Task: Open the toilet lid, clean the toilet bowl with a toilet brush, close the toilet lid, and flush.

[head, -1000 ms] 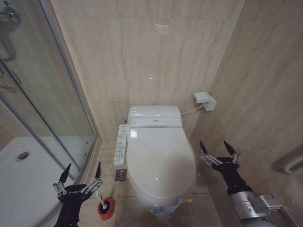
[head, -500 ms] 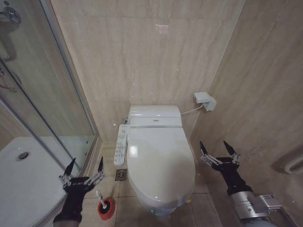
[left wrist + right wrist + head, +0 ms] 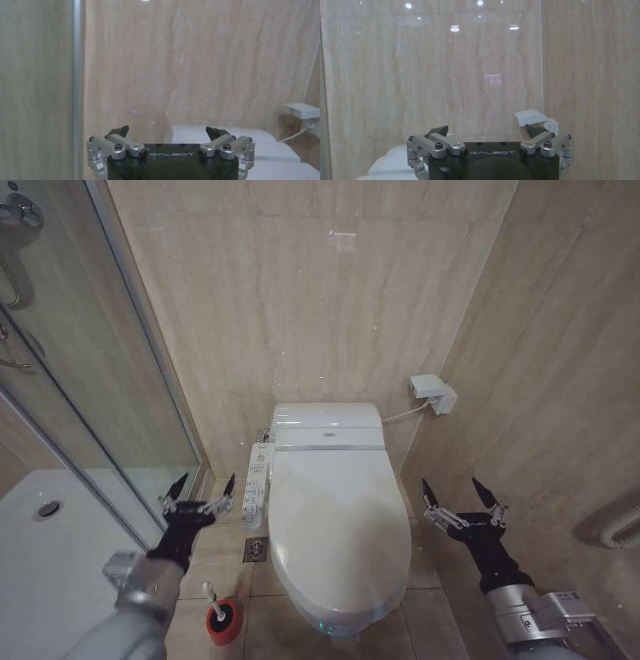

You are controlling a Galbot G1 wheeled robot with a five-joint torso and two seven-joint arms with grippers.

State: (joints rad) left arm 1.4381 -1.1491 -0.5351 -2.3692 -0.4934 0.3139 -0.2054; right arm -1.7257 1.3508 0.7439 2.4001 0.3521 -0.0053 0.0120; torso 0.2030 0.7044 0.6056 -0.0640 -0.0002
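The glossy white toilet lid lies closed over the floor toilet, so the toilet bowl is hidden. The toilet brush stands in a red holder cup on the floor left of the toilet, its thin white handle sticking up. My left gripper is open and empty, raised beside the toilet's left side near the control panel. To the right of the toilet my right gripper hovers open and empty. Both wrist views show open fingers facing the tiled wall.
A glass shower screen and white shower tray fill the left. A floor drain sits between holder and toilet. A white wall box with a cable hangs right of the tank. Tiled walls close in behind and right.
My left gripper has moved forward from above the brush holder to beside the control panel. The right gripper has stayed still.
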